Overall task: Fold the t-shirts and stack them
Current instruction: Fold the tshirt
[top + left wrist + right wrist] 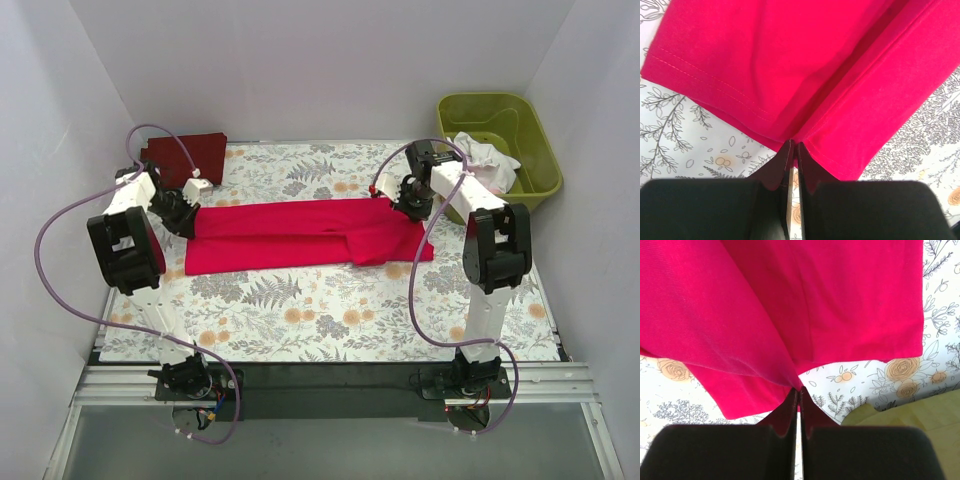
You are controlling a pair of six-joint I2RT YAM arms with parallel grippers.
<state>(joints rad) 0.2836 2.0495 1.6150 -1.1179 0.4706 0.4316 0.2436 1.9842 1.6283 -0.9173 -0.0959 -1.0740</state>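
Observation:
The bright crimson red t-shirt (300, 235) lies stretched as a long band across the floral table cloth (330, 320). My left gripper (188, 222) is shut on its left end; in the left wrist view (794, 145) the jaws pinch the hemmed edge of the red cloth (805, 65). My right gripper (408, 205) is shut on the right end; in the right wrist view (800, 389) a raised fold of red cloth (740, 315) runs into the jaws. A dark maroon shirt (185, 150) lies folded at the back left. White and pale cloth (485, 160) sits in the tub.
An olive-green plastic tub (500, 125) stands at the back right, its edge showing in the right wrist view (905, 412). White walls close in the back and sides. The black rail with both arm bases (330, 385) runs along the near edge.

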